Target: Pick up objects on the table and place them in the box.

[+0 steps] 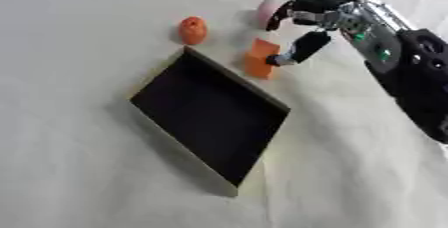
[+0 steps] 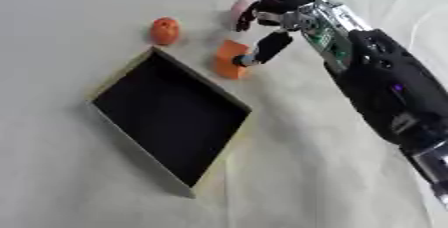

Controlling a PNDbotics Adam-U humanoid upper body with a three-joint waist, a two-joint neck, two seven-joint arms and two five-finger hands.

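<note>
Since only the rt arm shows, every place below is given from that hand.

Table: white cloth-covered surface (image 1: 87,172) under everything; spreads out on all sides of the hand.

Box: shallow dark tray w/ pale wooden rim (image 2: 203,184), set corner-wise like a diamond. Lies below and to the left of the hand; its upper-right wall is the edge nearest the fingertips. Inside looks bare.

Right hand: black w/ silver joints (image 1: 325,17), comes in from the right side. Fingers curled over at the top, thumb dropped down toward the block. Curled but nothing seen pinched; thumb tip looks to touch or nearly touch the block's right edge, can't tell which.

Orange block: chunky, roughly cube-shaped, just below-left of the hand, right at the thumb tip. Set w/ a slight tilt. Sits just beside the box's upper-right wall, outside it.

Orange round thing: small egg-like lump (image 1: 192,30), well left of the hand, beyond the block, near the box's top corner.

Pink thing: small pale rounded shape (image 1: 266,10), just left of the curled fingers, partly hidden by them.

Left hand: not seen in either view.

Key relation: block lies btwn hand and box, so my guess is a short carry down-left clears the rim.
</note>
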